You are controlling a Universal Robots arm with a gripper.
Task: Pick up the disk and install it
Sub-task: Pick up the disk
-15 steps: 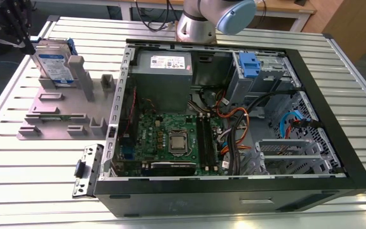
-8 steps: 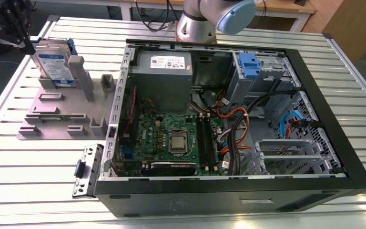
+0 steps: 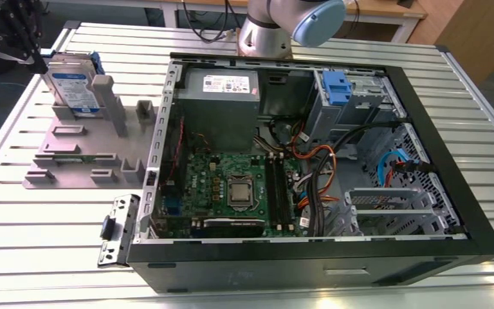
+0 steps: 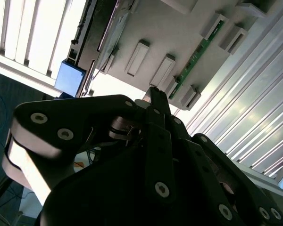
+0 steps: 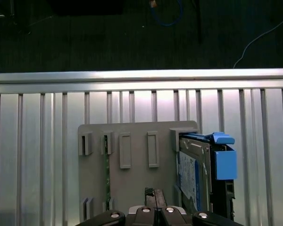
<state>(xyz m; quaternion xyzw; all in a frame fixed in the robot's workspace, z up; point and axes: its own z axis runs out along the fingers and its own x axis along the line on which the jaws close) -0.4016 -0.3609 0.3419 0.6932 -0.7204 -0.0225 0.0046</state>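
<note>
Standing on edge in the holder [image 3: 75,151], top exposed for grasping, the disk [image 3: 71,90] sits near the hand [image 5: 154,201], pressed together, empty.

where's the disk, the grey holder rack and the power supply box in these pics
disk [image 3: 72,90]: exterior view, on its white-and-blue label.
grey holder rack [image 3: 92,143]: exterior view, on its flat base plate.
power supply box [image 3: 221,119]: exterior view, on the bare grey face below its white label.

A: Exterior view?
B: Sat high, angled down on the open case [image 3: 298,267], whole table [image 3: 49,232].
A: Wrist views?
B: Both faced the grey rack [image 5: 127,183]; first, straight down, shared the disk [image 5: 189,176] with the exterior.
</note>
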